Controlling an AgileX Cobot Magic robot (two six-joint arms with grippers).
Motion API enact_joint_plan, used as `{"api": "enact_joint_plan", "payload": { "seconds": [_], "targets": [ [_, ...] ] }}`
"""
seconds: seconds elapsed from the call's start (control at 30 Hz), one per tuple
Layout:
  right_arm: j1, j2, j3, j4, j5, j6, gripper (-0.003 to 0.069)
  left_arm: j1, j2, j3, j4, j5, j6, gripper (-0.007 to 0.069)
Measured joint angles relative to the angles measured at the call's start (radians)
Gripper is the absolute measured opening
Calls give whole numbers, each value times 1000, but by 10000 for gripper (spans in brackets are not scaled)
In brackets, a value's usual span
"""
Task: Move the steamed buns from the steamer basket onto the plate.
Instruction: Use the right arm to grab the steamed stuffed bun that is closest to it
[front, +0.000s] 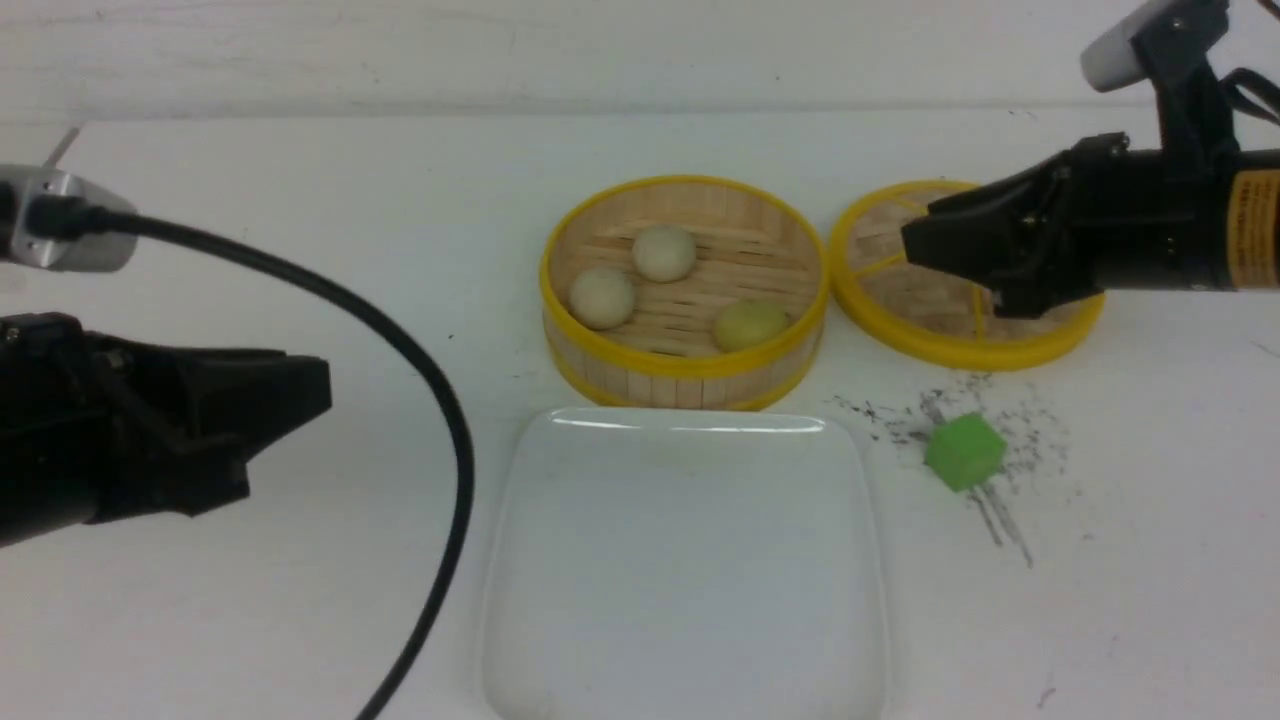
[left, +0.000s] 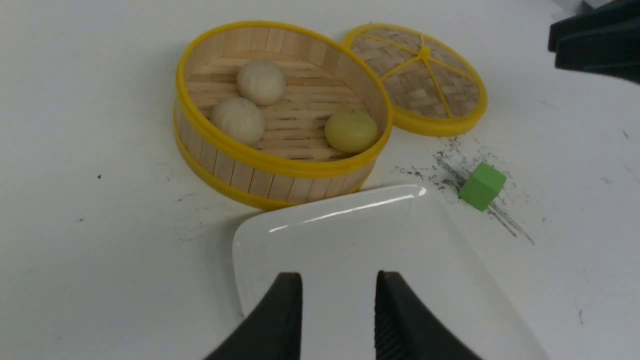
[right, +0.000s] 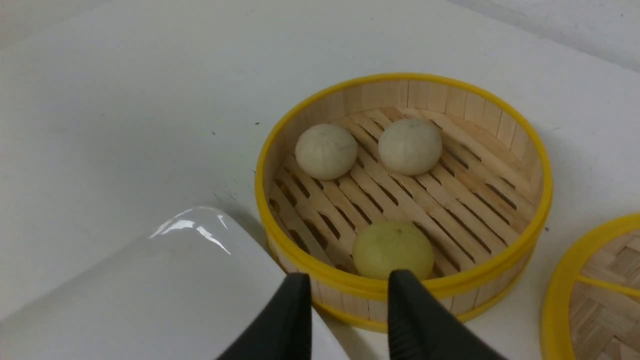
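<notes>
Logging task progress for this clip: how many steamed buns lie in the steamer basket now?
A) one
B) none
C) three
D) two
C: the back off-white bun, the left off-white bun and the pale yellow bun all sit inside the steamer basket, and the plate is bare.

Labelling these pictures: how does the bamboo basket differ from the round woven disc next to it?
The basket has upright slatted walls and a slatted floor; the disc is flat and woven, with yellow spokes. The basket holds three buns; the disc holds nothing. Both are round, bamboo-coloured and yellow-rimmed.
</notes>
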Motion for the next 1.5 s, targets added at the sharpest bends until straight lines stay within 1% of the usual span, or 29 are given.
{"api": "enact_joint_plan", "payload": {
  "seconds": [0.23,0.43,0.5,0.53,0.57,0.63,0.73,0.83,0.9,0.93,0.97,1.03,1.2,1.3,1.33,1.4,1.43,1.47,1.5],
  "targets": [
    [0,76,-16,0,11,-57,240,0,1,0,-23,-45,5,241],
    [0,76,-17,0,31,-62,240,0,1,0,-23,-54,7,241],
    [0,76,-17,8,93,2,240,0,1,0,-23,-56,7,241],
    [0,76,-17,11,93,10,240,0,1,0,-23,-56,7,241],
    [0,76,-17,32,120,51,240,0,1,0,-23,-59,7,241],
    [0,76,-17,86,178,154,240,0,1,0,-23,-71,7,241],
    [0,76,-17,112,186,323,240,0,1,0,-23,-97,7,241],
    [0,76,-17,117,115,470,240,0,1,0,-23,-117,7,241],
    [0,76,-17,117,58,524,240,0,2,0,-23,-126,7,241],
    [0,76,-17,117,-27,576,240,0,3,0,-23,-133,7,241],
    [0,76,-17,117,-37,581,240,0,3,0,-23,-133,8,241],
    [0,76,-17,113,-171,627,240,0,6,0,-23,-142,10,241],
    [0,76,-17,107,-392,632,240,0,7,0,-23,-147,27,241],
    [0,76,-17,107,-461,615,240,0,7,0,-23,-150,29,241],
    [0,75,-17,106,-467,583,240,0,7,0,-23,-150,29,239],
    [0,73,-17,103,-471,466,240,0,7,0,-23,-154,29,239],
    [0,72,-17,101,-471,453,240,0,7,0,-23,-154,29,239],
    [0,64,-17,83,-471,350,240,0,7,0,-23,-156,30,239],
    [0,60,-17,61,-473,301,240,0,7,0,-23,-158,30,239]
  ]
}}
